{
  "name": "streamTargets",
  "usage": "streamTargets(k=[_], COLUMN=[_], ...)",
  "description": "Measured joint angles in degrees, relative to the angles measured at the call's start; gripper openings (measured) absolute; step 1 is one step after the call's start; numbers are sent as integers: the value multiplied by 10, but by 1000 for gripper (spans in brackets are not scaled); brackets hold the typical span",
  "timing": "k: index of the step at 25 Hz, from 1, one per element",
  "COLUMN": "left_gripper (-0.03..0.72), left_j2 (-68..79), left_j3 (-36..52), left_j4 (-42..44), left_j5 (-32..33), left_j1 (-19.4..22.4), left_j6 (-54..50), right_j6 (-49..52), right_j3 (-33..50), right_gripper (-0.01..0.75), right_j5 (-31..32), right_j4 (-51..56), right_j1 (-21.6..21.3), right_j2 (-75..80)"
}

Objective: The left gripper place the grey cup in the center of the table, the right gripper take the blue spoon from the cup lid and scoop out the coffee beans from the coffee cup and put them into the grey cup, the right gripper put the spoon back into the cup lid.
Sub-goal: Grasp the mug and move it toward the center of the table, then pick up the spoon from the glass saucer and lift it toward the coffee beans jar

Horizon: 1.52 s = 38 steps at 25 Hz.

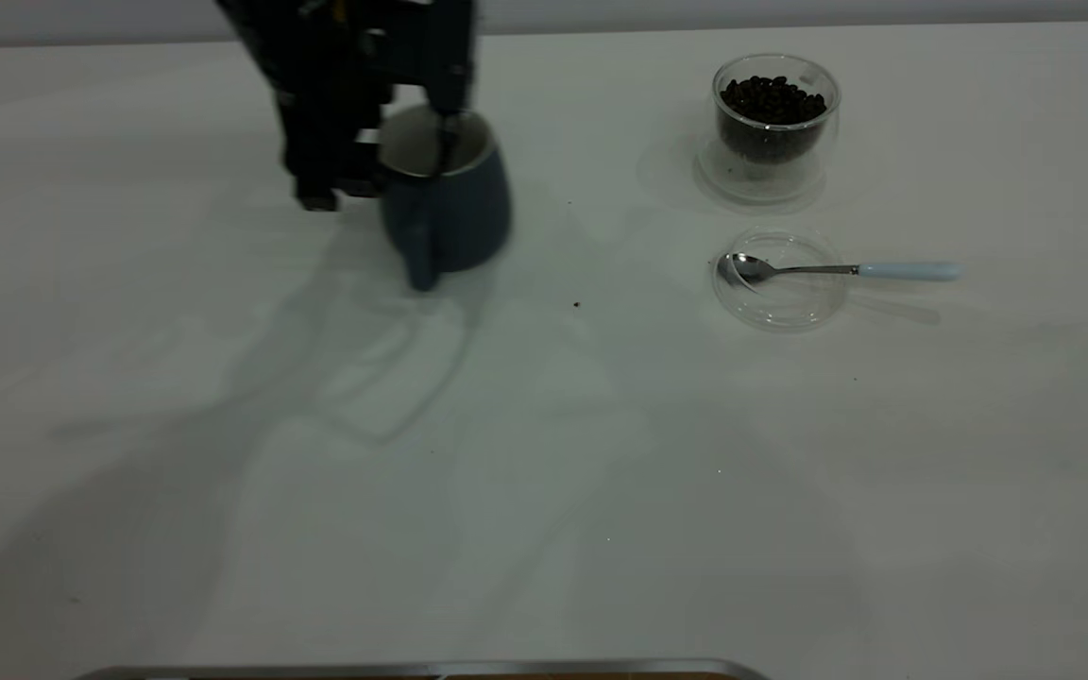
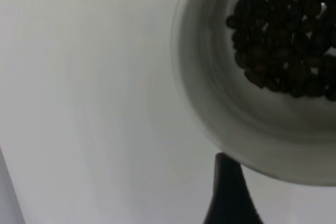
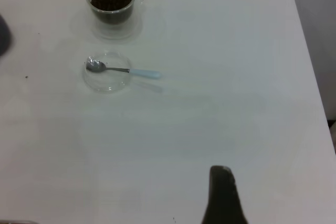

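Leftmost in the exterior view, the left gripper [image 1: 416,156] hangs over the far left part of the table [image 1: 223,453], its black body hiding the mug's left side. One finger reaches down inside the grey cup [image 1: 450,203] against the rim; the rest sits outside the wall, so the fingers pinch the cup's rim. The cup's loop handle points toward the camera, and its shadow lies on the table below it. A tiny dark speck [image 1: 576,305] lies to the right of the cup, well apart from it.

Farther right, the coffee cup [image 1: 774,118] stands near the far edge, filled with coffee beans [image 1: 773,99]. Just in front of it lies the cup lid [image 1: 780,280], flat on the table. The blue spoon [image 1: 841,270] rests with its metal bowl inside the lid and its pale handle sticking out to the right over the rim.

The right gripper [image 3: 223,195] shows only as one dark fingertip in its own wrist view, well away from lid and spoon; its opening cannot be judged.
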Motion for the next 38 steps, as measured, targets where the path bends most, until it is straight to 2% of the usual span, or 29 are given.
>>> streamTargets(k=[4,7,10,19,23,27,30,38], left_gripper=[567,567,567,567,567,567,567,567], left_j2=[-1,-25,-90,-383,-498,-601,-684,-942], left_j3=[0,0,0,0,2,35,92,319], left_j4=[0,0,0,-2,-2,-2,-15,-149], left_j5=[3,55,143,434,527,538,538,538], left_j1=[-24,-34,-35,-35,-35,-35,-35,-35], left_j6=[-14,-33,-85,-362,-440,-466,-486,-485], right_j6=[0,0,0,1,1,1,1,1], right_j3=[0,0,0,0,0,0,0,0], right_gripper=[565,565,565,565,565,565,565,565], right_j5=[0,0,0,0,0,0,0,0], right_j4=[0,0,0,0,0,0,0,0], right_j1=[0,0,0,0,0,0,0,0], right_j2=[0,0,0,0,0,0,0,0])
